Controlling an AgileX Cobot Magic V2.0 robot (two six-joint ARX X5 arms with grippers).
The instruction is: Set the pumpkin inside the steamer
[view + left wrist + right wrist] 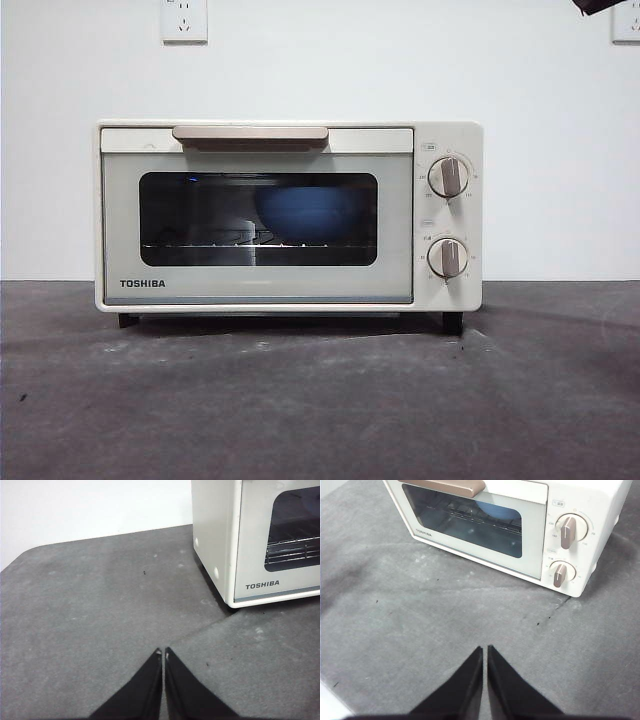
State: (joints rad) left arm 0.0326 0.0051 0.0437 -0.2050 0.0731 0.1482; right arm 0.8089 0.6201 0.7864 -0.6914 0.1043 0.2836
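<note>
- The steamer (pixel 288 215), a cream Toshiba countertop oven, stands on the grey bench (pixel 300 400) against a white wall, door shut.
- Behind its dark glass, a blue bowl (pixel 308 212) rests on the wire rack (pixel 235 245).
- The beige handle (pixel 250 133) runs along the door's top edge; two round knobs (pixel 449 177) sit one above the other beside the door.
- No view shows the pumpkin.
- My left claw (pixel 163 652) hangs over bare bench near the oven's corner, jaws together, holding nothing.
- My right claw (pixel 484 649) hangs before the oven front, jaws together, holding nothing.
</note>
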